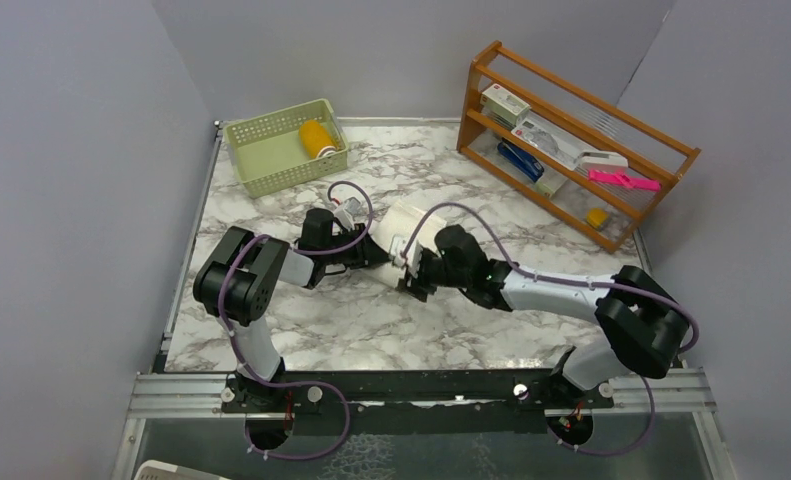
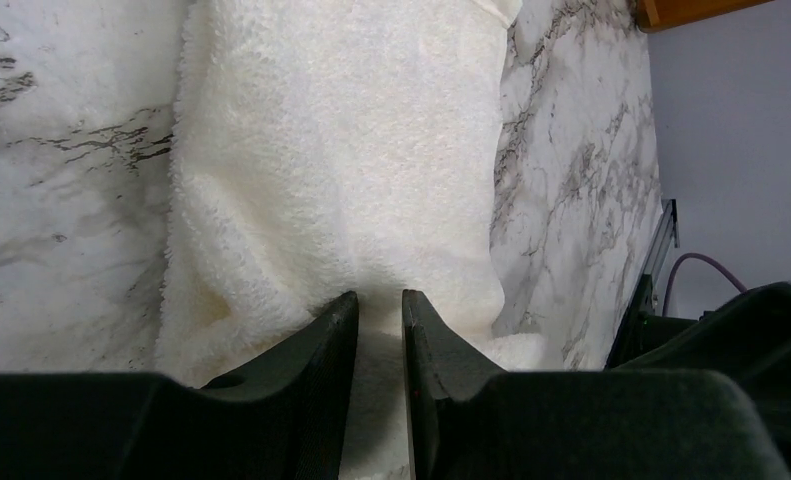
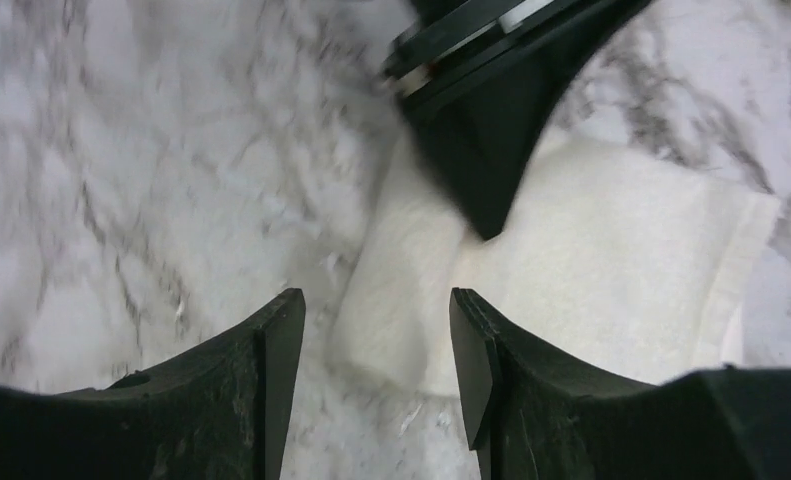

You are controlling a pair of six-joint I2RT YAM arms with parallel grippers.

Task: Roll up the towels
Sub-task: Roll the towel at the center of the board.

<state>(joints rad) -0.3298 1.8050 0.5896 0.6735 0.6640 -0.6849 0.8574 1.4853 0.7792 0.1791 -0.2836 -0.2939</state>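
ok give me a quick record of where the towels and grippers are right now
white towel: folded, lying on the table, not rolled yet
yellow towel: rolled, in the green basket
left gripper: pinching a fold of the white towel
right gripper: open, above the white towel's edge

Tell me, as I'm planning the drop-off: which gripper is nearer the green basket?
Left. The left gripper pinches the white towel's left end, nearside of the green basket; the right gripper hovers at the towel's near edge, farther right.
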